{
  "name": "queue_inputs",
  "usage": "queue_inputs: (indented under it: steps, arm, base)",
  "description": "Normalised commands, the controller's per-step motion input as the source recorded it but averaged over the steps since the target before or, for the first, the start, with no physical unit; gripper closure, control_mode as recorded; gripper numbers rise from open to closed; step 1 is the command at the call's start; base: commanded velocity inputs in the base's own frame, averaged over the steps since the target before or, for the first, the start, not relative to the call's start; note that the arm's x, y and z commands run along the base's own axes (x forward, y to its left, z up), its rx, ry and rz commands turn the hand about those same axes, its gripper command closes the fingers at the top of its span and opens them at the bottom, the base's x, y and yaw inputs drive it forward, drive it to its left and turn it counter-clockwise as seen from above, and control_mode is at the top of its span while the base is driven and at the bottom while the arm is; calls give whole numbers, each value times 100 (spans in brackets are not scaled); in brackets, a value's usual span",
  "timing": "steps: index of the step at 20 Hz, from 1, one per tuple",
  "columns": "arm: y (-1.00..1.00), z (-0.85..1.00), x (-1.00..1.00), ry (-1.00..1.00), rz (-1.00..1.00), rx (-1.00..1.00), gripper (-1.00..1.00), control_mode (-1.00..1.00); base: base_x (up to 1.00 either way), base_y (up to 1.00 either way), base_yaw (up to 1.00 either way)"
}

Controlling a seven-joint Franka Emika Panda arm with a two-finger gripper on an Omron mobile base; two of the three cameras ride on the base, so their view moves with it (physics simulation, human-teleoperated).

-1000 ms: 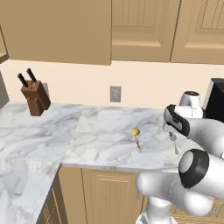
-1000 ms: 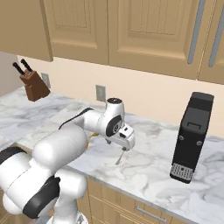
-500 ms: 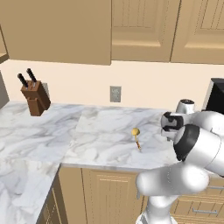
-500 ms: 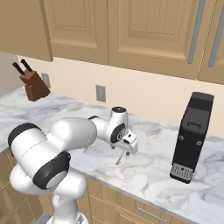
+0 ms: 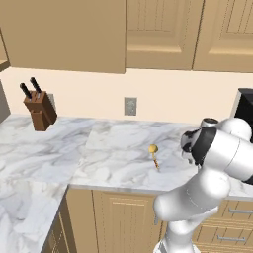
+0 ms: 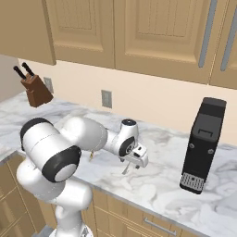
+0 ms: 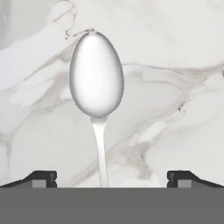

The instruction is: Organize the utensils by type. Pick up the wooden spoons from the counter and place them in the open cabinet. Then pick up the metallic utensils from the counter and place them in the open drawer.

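A small silver spoon (image 7: 96,74) lies flat on the white marble counter (image 7: 175,65). Its handle runs down between my fingertips (image 7: 41,177). My gripper (image 7: 111,179) hangs open just above that handle, straddling it without touching. From the right base view the gripper (image 6: 137,158) sits low over the counter (image 6: 157,185), and the spoon's handle (image 6: 125,170) pokes out below it. The small wooden spoon (image 5: 154,151) with a reddish stem lies on the counter (image 5: 108,153) left of my arm. The open cabinet and the open drawer are out of view.
A tall black coffee machine (image 6: 201,146) stands on the counter to the right of the gripper. A knife block (image 5: 38,108) sits far left by the wall. Shut wall cabinets (image 5: 158,29) hang overhead. The counter turns a corner at the left.
The hand has sunk closer to the counter over the silver spoon, and the arm's elbow has swung round. The jaws stayed open. The utensils have not moved.
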Motion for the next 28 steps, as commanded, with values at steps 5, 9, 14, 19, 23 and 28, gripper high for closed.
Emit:
queue_inputs:
  steps: [5, 9, 14, 19, 23, 28]
  arm:
    - [0, -23, 14, 0, 1, 0, -100, -100]
    - [0, -18, 14, 0, 0, 0, -100, -100]
    - [0, -15, 15, 0, 0, 0, -100, -100]
    - [0, -24, 14, 0, 0, 0, 100, -100]
    - [0, -26, 21, 0, 0, 0, 100, -100]
    - [0, -25, 25, 0, 3, 0, 100, -100]
  base:
    - [0, 0, 0]
    - [0, 0, 0]
    - [0, 0, 0]
    - [0, 0, 0]
    - [0, 0, 0]
    - [0, 0, 0]
